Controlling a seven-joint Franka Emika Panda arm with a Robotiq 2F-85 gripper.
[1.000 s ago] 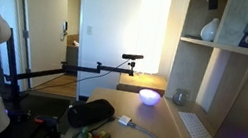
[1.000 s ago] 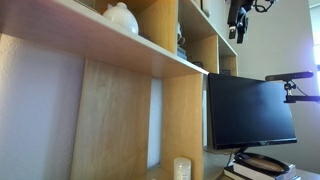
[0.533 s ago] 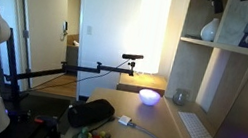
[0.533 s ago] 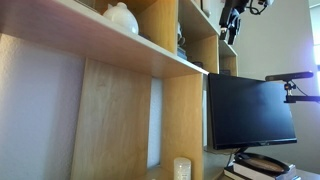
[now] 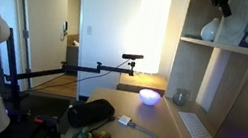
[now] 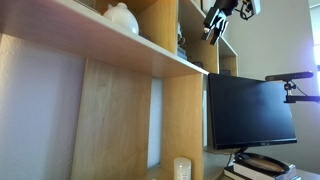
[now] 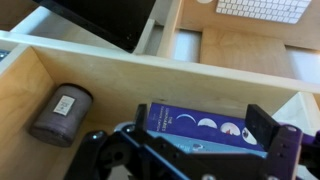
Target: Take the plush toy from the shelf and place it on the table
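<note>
The shelf (image 6: 120, 110) is the biggest thing here, pale wood with open compartments. It fills most of an exterior view and rises along the right edge of the other. Below it the long tan surface (image 5: 162, 116) runs through the lower middle of the frame. A dark monitor (image 6: 250, 110) stands on the right, under the shelf board. A white keyboard (image 5: 193, 128) lies at the lower right of the surface, and a flat black pouch (image 5: 89, 112) lies at the lower centre. A smooth white vase (image 5: 209, 31) sits in an upper compartment, at the upper right of the frame. A glowing bowl (image 5: 149, 97) rests at the far end of the surface.

In the wrist view a blue box (image 7: 195, 128) printed with moons lies in the compartment below me, bottom centre. A grey jar (image 7: 58, 113) stands in the same compartment, well apart at the left.

My claw (image 6: 213, 25) hangs at the top of the frame by the upper shelf edge. Its jaws are spread wide and hold nothing.

I cannot make out the plush toy in any view, and it may be hidden in a compartment.
</note>
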